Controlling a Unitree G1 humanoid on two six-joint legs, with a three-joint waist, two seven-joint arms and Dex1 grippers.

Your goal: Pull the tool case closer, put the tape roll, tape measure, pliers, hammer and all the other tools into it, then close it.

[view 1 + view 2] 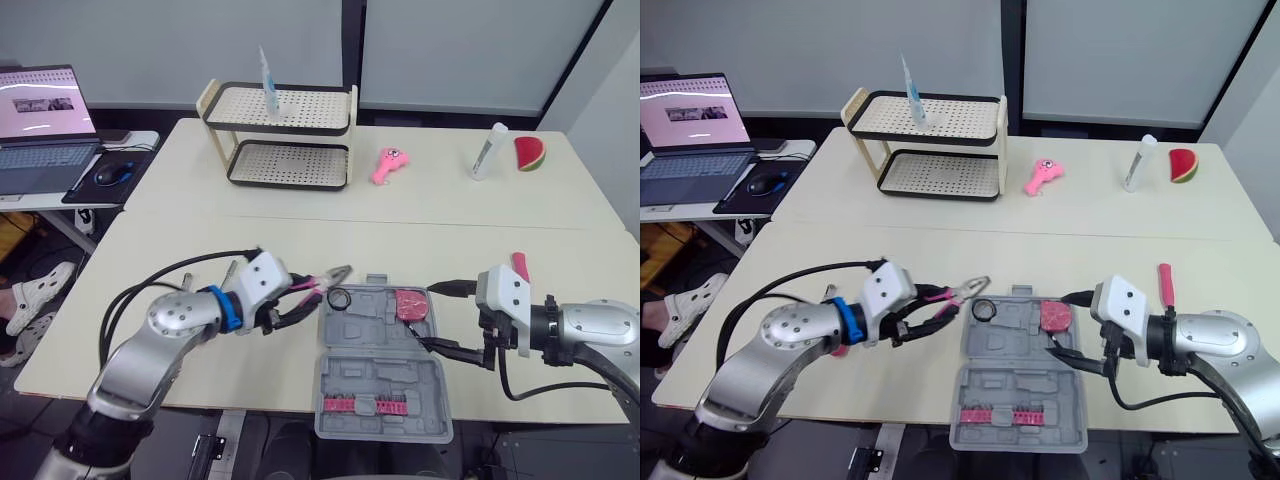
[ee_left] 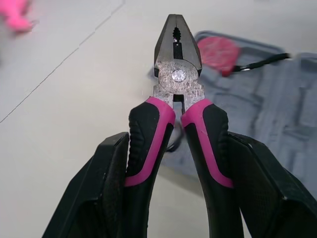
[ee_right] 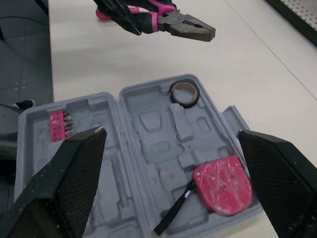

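Beside moulded grey tool case (image 3: 148,134), left pincer (image 2: 178,146) clamping pink-gripped steel pliers (image 2: 177,74), right pincer (image 3: 171,136) spread wide.

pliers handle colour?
Black grips with pink strips along the inner edges, grey metal head. The pliers show best in the left wrist view.
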